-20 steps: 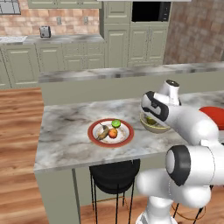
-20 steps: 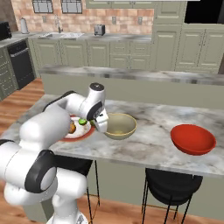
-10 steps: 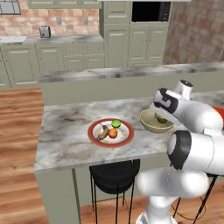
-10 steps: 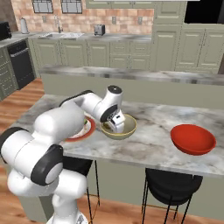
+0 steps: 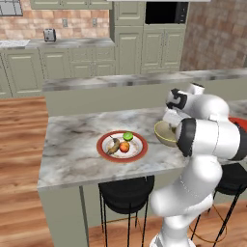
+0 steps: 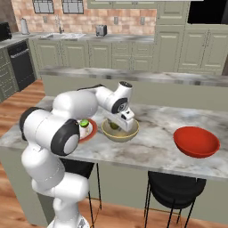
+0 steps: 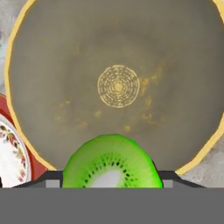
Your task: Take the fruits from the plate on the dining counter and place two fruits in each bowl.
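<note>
1. Gripper (image 7: pixel 111 183) hangs over the yellow-tan bowl (image 7: pixel 118 57), pinching a green fruit (image 7: pixel 110 164) whose cut face shows pale flesh and dark seeds, more like a kiwi than a lime.
2. Step in hand, as I judge it: carrying the first fruit to this bowl, which looks bare inside.
3. Next move calls for lowering a little and spreading the jaws so the fruit drops near the bowl's centre.
4. On the worktop (image 5: pixel 72 154), the red-rimmed plate (image 5: pixel 102 148) holds a banana (image 5: pixel 114 146), an orange-red fruit (image 5: pixel 124 147) and a second green fruit (image 5: pixel 128 136); the red bowl (image 6: pixel 196 141) sits well apart.
5. Fingertips are visible on either side of the fruit.
</note>
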